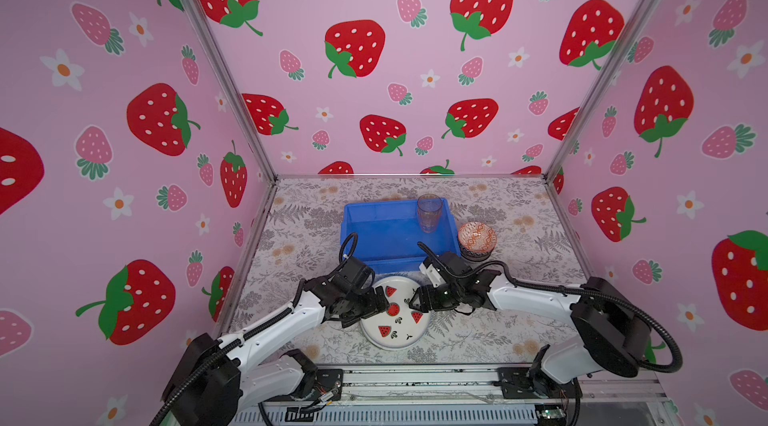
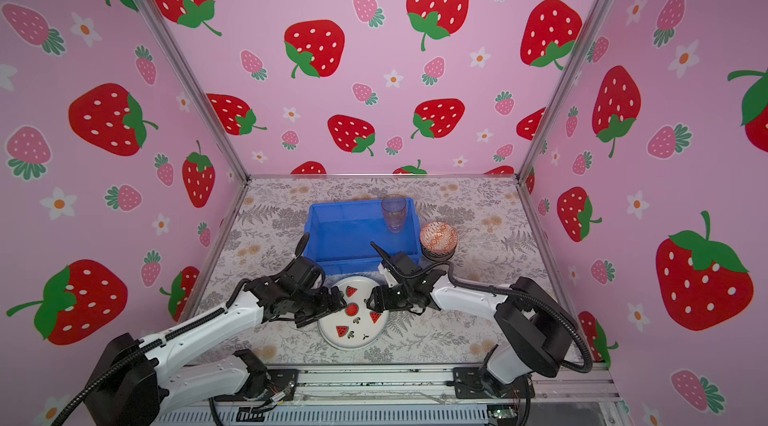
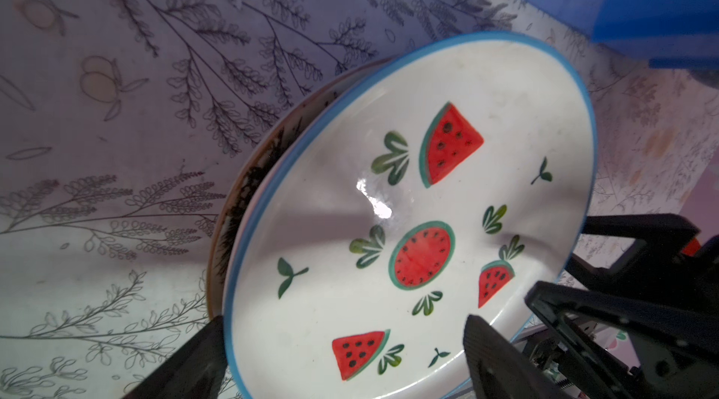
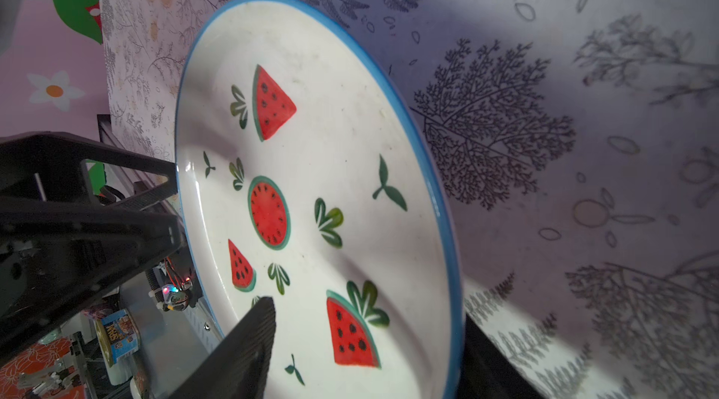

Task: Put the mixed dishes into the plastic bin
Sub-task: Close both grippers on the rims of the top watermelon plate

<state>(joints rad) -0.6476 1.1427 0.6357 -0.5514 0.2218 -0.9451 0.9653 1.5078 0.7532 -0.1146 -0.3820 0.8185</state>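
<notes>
- Pink strawberry-print walls (image 1: 374, 50) enclose a grey floral tabletop (image 1: 299, 237).
- The step in hand looks to be taking hold of the round white plate with red watermelon slices and a blue rim (image 1: 397, 332). It lies by the middle of the tabletop's front edge, outside the bin.
- The left gripper (image 1: 384, 305) straddles the plate's left rim with jaws wide apart, one finger over the dish and one outside the rim.
- The right gripper (image 1: 415, 302) straddles the opposite rim with narrower jaws; I cannot tell whether its pads press the plate.
- A second pale plate with dark markings (image 3: 249, 187) lies beneath and peeks out on one side.
- The bright blue rectangular plastic bin (image 1: 376, 237) sits just behind the plates, toward the back edge.
- A tinted clear glass tumbler (image 1: 429, 214) stands upright in the bin's back right corner.
- An orange-red patterned bowl (image 1: 477, 236) rests on a dark patterned bowl (image 1: 476, 254), just beside the bin's right wall.
- The next move calls for both jaws to close on the top plate alone. A level lift then has to clear the lower plate and the bin's front wall, and the plate goes down on the bin's bare floor, away from the tumbler.
</notes>
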